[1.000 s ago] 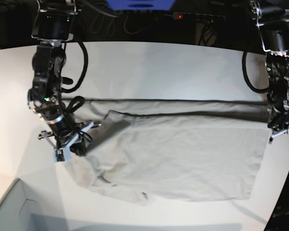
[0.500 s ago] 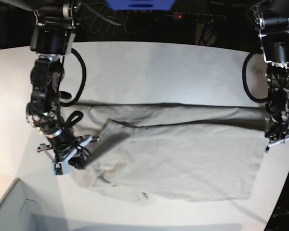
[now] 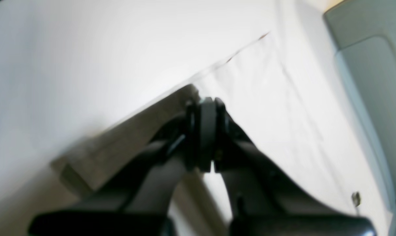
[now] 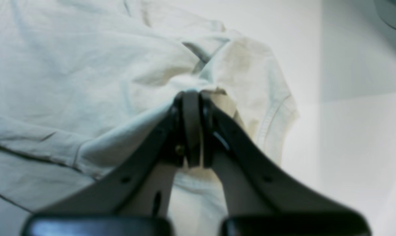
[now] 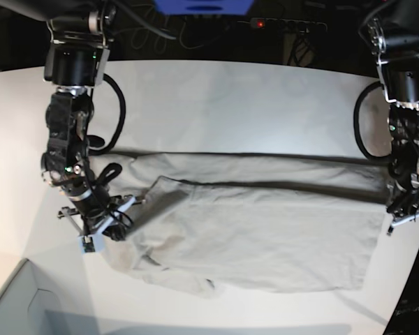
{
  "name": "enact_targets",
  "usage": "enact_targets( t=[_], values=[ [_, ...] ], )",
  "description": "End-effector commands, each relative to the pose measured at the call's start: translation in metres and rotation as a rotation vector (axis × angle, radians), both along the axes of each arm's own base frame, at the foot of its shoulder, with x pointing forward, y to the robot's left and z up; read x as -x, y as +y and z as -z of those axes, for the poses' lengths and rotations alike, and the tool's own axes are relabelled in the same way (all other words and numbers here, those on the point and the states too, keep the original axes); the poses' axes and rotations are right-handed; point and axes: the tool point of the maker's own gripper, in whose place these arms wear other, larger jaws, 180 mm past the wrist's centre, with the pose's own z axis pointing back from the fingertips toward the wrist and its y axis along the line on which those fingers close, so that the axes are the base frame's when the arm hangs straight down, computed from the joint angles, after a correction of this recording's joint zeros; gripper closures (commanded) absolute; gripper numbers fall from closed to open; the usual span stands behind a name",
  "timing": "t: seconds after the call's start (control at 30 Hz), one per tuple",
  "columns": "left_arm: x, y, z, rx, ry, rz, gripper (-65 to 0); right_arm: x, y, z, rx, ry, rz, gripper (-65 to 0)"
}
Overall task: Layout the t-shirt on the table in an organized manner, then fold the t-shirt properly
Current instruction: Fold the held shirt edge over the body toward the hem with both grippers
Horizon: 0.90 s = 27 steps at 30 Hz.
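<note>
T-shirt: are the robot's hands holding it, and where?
Yes. The right end effector pinches the t-shirt near a sleeve; the left end effector pinches its far edge.

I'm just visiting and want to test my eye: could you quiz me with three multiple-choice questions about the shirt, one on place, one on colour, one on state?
1. Where is the t-shirt?
A on the table
B in the box
C on the floor

2. Its colour?
A red
B beige-grey
C black

3. The right fingers are:
A wide open
B shut on cloth
C far from the shirt

Answers: 1 A, it lies spread across the white top. 2 B, pale in every view. 3 B, the wrist view shows fabric pinched between them.
</note>
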Motion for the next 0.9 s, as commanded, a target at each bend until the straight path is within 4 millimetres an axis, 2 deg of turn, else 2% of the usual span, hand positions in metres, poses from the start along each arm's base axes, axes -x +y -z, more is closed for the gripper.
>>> enact_targets(
  t=[0.0, 0.07, 0.2, 0.33, 0.5, 0.57, 0.63, 0.7, 0.8, 0.87],
  values=[
    [-0.007, 0.011, -0.017, -0.029, -0.037, -0.012, -0.1, -0.011, 0.002, -0.021, -0.008, -0.069, -0.009, -1.5],
    [-0.011, 0.011, -0.02, -0.025, -0.044, -0.013, -1.0, -0.01, 0.002, -0.019, 0.011, -0.062, -0.024, -6.9],
    [-0.014, 0.003, -0.013, 0.022, -0.007, 0.019, -10.0, -0.007, 0.007, -0.015, 0.036, -0.037, -0.051, -17.6],
    [-0.014, 0.003, -0.013, 0.022, -0.006, 0.02, -20.1, -0.008, 0.003, -0.016, 0.038, -0.039, -0.043, -21.3],
    [-0.014, -0.006, -0.02, 0.038, -0.013, 0.057, -34.9, 0.013, -0.009, 0.008, 0.066, 0.02, -0.04, -23.8],
    [-0.007, -0.009, -0.018, 0.027, -0.009, 0.073, -39.5, 0.025, -0.013, 0.02, 0.074, 0.052, -0.037, -25.3],
    [0.002, -0.011, -0.014, 0.018, 0.001, 0.08, -41.0, 0.039, -0.013, 0.034, 0.073, 0.088, -0.038, -26.3],
    [0.014, -0.011, -0.001, 0.017, 0.034, 0.081, -40.9, 0.052, -0.014, 0.046, 0.072, 0.118, -0.038, -26.7],
    [0.036, -0.007, 0.026, 0.029, 0.104, 0.065, -41.0, 0.067, -0.031, 0.058, 0.067, 0.151, 0.01, -26.7],
    [0.053, 0.003, 0.038, 0.037, 0.135, 0.032, -41.0, 0.076, -0.041, 0.064, 0.063, 0.17, 0.04, -26.7]
  ],
)
